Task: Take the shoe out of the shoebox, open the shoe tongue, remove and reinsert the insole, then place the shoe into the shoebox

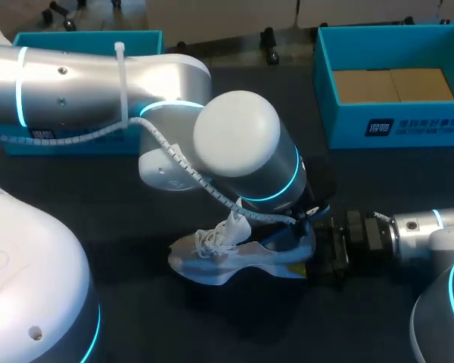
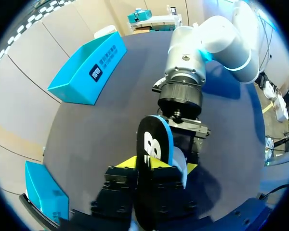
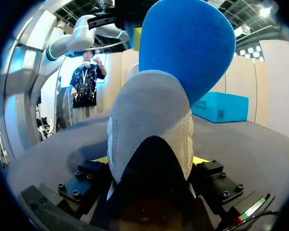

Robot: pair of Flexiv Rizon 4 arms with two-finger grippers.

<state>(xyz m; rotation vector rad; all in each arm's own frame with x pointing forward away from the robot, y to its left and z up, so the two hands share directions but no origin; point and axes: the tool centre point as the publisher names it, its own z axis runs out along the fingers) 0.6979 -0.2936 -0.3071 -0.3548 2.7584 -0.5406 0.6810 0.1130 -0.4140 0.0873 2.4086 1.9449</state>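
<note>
Dark table (image 1: 121,200) — matte, broad; evenly lit

A plain dark grey table (image 1: 121,215) with a matte, unpatterned top spans the head view.

Grey-white shoe (image 1: 234,261), blue insole (image 3: 188,48), teal shoebox (image 1: 348,125), dark table (image 1: 121,212).

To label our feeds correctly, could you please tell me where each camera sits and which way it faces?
Head view: above and behind the robot, looking down on the table; the left arm hangs over the shoe, the right gripper at its heel.
Left wrist view: on the left wrist, facing along the left gripper, shut on the insole, toward the right arm.
Right wrist view: on the right wrist, facing along the right gripper to the shoe's heel.
Both wrist views share the insole.
</note>
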